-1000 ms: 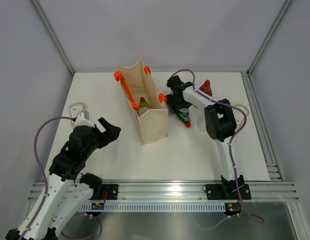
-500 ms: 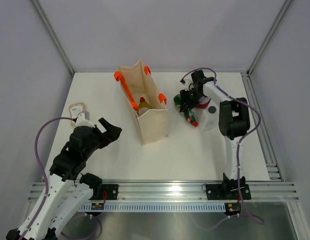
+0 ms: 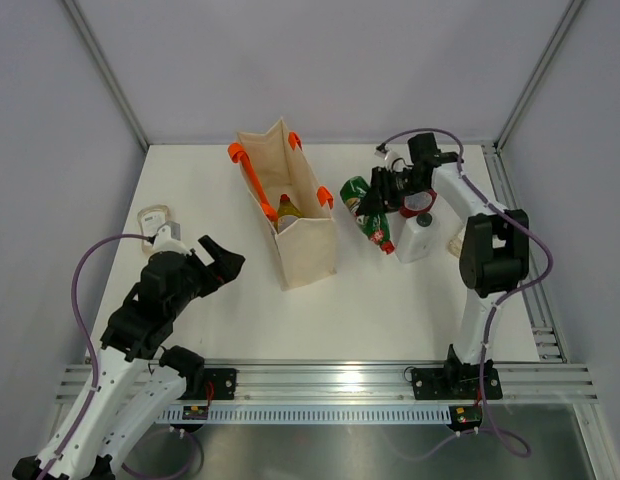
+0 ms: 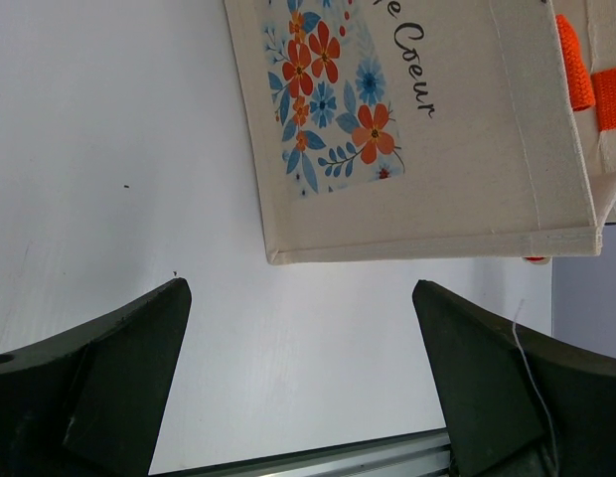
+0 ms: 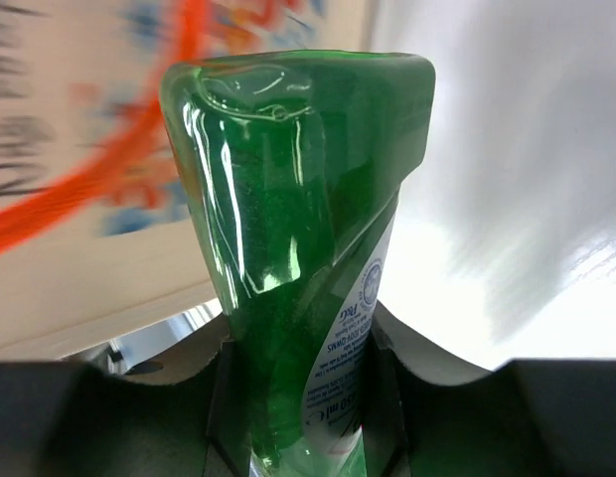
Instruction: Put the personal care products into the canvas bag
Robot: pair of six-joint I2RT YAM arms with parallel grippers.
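The canvas bag (image 3: 302, 225) stands upright at centre with orange handles; its floral side (image 4: 333, 99) faces my left wrist camera. A yellow-green bottle (image 3: 288, 210) sits inside it. My right gripper (image 3: 383, 192) is shut on the dark green bottle (image 3: 362, 205), which tilts with its red cap (image 3: 387, 245) toward the near side. In the right wrist view the green bottle (image 5: 298, 219) fills the space between the fingers of my right gripper (image 5: 303, 348). A white bottle (image 3: 414, 242) and a red bottle (image 3: 421, 207) stand beside the right arm. My left gripper (image 3: 222, 260) (image 4: 300, 298) is open and holds nothing.
A small pale item (image 3: 155, 217) lies near the table's left edge. Another pale round object (image 3: 458, 242) is partly hidden behind the right arm. Grey walls enclose the table, and a metal rail (image 3: 330, 380) runs along the near edge.
My right gripper closed on the dark green bottle and lifted it as the arm swung right. The left arm has not moved.
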